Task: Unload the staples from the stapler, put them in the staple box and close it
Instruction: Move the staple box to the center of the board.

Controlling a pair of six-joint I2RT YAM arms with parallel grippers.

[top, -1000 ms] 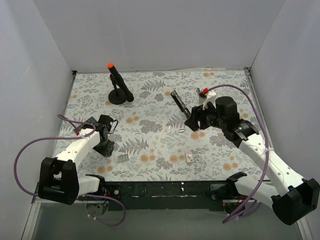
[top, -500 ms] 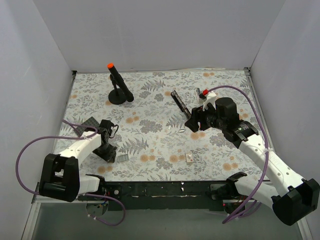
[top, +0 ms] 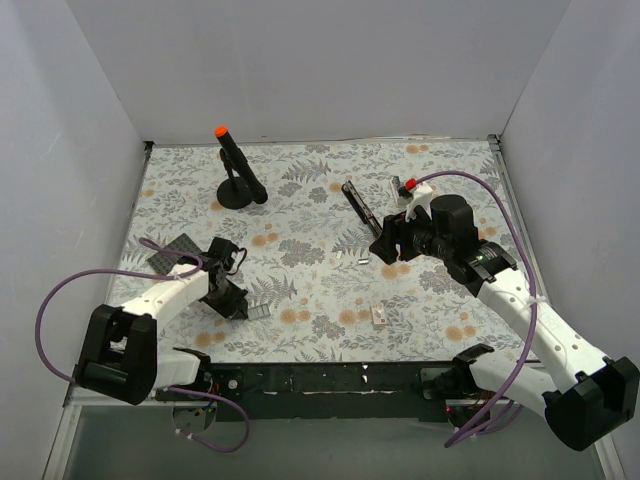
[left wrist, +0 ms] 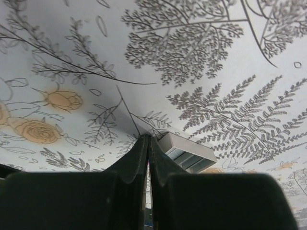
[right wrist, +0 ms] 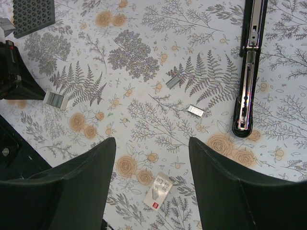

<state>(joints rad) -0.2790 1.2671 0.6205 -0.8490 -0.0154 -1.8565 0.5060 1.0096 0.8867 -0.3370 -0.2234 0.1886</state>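
stapler glossy black and shiny metal, table cover matt

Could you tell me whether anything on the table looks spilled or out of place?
Yes: the slim black stapler lies splayed open, silver channel exposed, and small silver staple strips are scattered across the floral cloth, two beside it, with a small open staple box by the left claw.

stapler cut off at top edge, open staple box partly behind left pincer
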